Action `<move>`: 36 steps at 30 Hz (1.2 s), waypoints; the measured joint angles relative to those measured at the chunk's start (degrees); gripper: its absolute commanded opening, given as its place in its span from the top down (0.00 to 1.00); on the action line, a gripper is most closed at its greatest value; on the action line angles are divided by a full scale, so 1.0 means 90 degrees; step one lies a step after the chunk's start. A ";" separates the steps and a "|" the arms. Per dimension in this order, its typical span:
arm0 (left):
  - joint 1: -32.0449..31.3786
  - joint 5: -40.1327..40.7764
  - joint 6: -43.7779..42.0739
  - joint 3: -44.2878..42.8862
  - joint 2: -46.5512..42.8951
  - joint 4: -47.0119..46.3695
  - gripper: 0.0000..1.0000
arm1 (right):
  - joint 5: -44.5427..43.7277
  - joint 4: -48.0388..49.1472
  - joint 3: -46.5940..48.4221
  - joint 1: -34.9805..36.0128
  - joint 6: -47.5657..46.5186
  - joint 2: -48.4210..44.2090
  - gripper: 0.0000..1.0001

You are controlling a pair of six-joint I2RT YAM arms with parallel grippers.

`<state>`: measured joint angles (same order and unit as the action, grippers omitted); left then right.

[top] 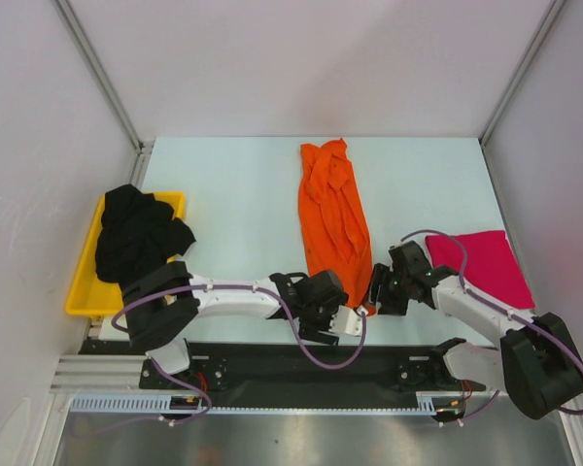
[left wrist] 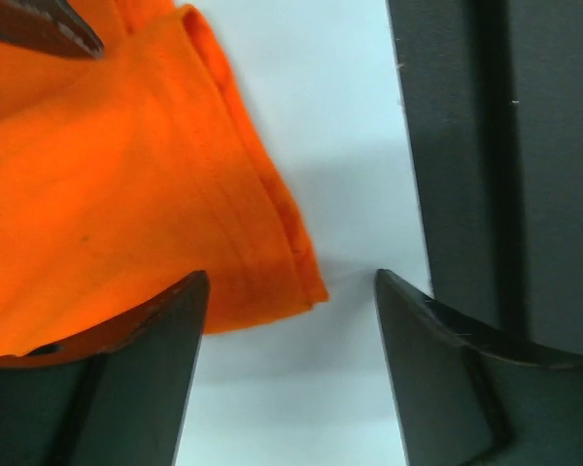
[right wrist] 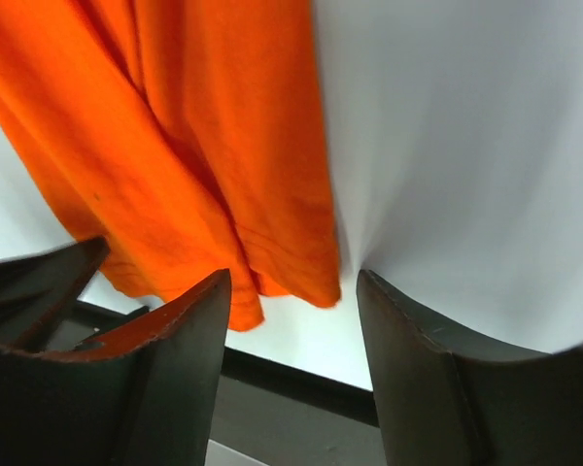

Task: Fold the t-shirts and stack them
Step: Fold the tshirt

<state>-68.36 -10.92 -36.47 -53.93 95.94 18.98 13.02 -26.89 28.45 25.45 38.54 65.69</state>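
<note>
The bench point(top: 233, 194) is pale and flat. The orange shirt point(top: 332, 218) is the biggest thing on it. It lies in the middle as a long, narrow, crumpled strip. It runs from the far edge down to the near edge. It is not folded yet.

The black shirt point(top: 136, 233) sits in a heap on the tray point(top: 83, 296) by the left edge. I think it is waiting there for its turn. The pink shirt point(top: 491, 264) lies flat and neat by the right edge, close to the near right corner. It looks folded, so I think that spot is where the stack will grow.

Both arms reach in low to the near end of the orange shirt. The left pincer point(left wrist: 291, 320) is spread wide. The bottom corner of the shirt lies between its fingers, but it is not pinching the cloth. The right pincer point(right wrist: 291, 330) is spread wide too. The other bottom corner lies in its gap, with nothing pinched.

I think each pincer is lined up on one corner so the two can grab the bottom hem together. Then they could pull the shirt out flat before folding it. The cloth is soft and bunched, so a pincer might pick up more than one layer.
</note>
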 measured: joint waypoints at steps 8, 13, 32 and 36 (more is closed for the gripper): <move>0.0002 0.0231 0.0005 0.0121 0.0022 -0.0359 0.85 | -0.0032 0.0270 0.0056 0.0000 -0.0102 0.0420 0.98; 0.0002 0.0112 0.0002 0.0117 0.0002 -0.0187 1.00 | 0.0036 -0.0386 0.0061 0.0058 -0.0233 -0.0153 1.00; 0.1549 -0.0850 0.0391 -0.1263 -0.0845 0.2086 1.00 | 0.0294 -0.2424 0.2506 0.0017 -0.0605 0.0687 1.00; 0.2225 -0.0758 0.0440 -0.2154 -0.0039 0.1999 1.00 | 0.0270 -0.1948 0.3512 -0.0612 -0.1030 0.1814 1.00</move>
<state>-48.34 -17.74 -32.51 -73.32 95.59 36.97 15.44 -44.42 60.05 19.94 29.28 82.02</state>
